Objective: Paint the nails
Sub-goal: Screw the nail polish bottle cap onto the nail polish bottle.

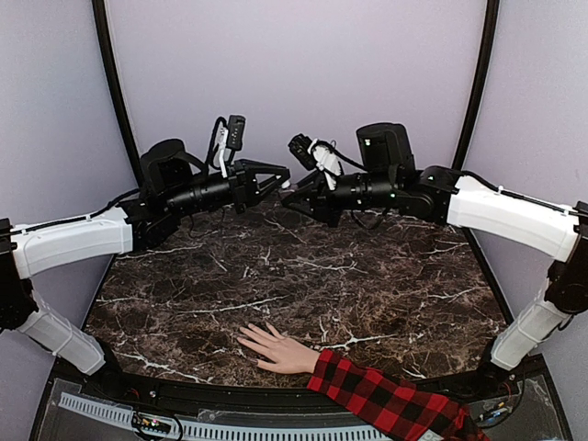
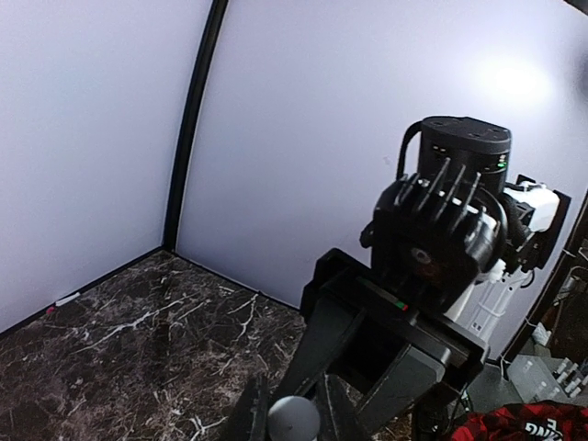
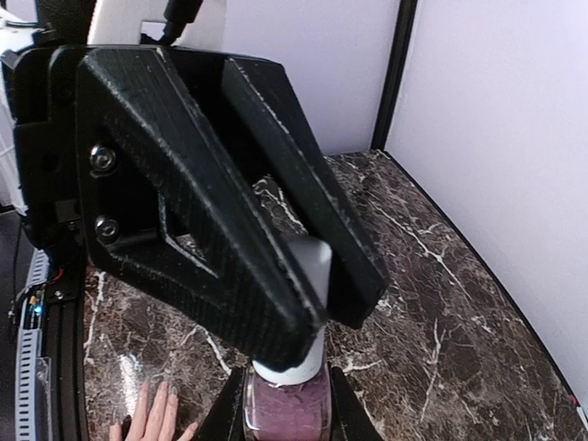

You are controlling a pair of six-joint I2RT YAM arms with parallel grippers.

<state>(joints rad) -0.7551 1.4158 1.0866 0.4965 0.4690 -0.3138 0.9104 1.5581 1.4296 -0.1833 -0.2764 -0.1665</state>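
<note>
Both sets of jaws are squeezed tight, and each one grips a part of the same little bottle.

Closest to the robot lies the hand (image 1: 276,347). It rests flat on the table (image 1: 303,276), palm down, with its fingers spread wide. Spread fingers leave gaps, so a brush can reach each one alone. The nails (image 1: 244,336) sit at the tips of those fingers, by the near edge of the table and close to the middle. They are too tiny to show if any paint is on them. A red and black sleeve (image 1: 386,395) runs off to the right.

Next comes a wide stretch of dark marble.

Farther back, the two arms reach in from each side and meet in the air, well apart from the hand. The right gripper (image 1: 287,197) clamps the glass bottle (image 3: 287,409) of pinkish purple polish by its sides. The left gripper (image 1: 280,181) pinches the white cap (image 3: 310,262), which points toward it. One arm holds the bottle steady while the other has the top. That looks like the way to twist the cap off and pull out the brush. The cap looks to be on the bottle, so painting has likely not begun. Doing this far from the hand keeps drips off the skin.

Farthest back stands the plain pale wall (image 1: 294,73).
</note>
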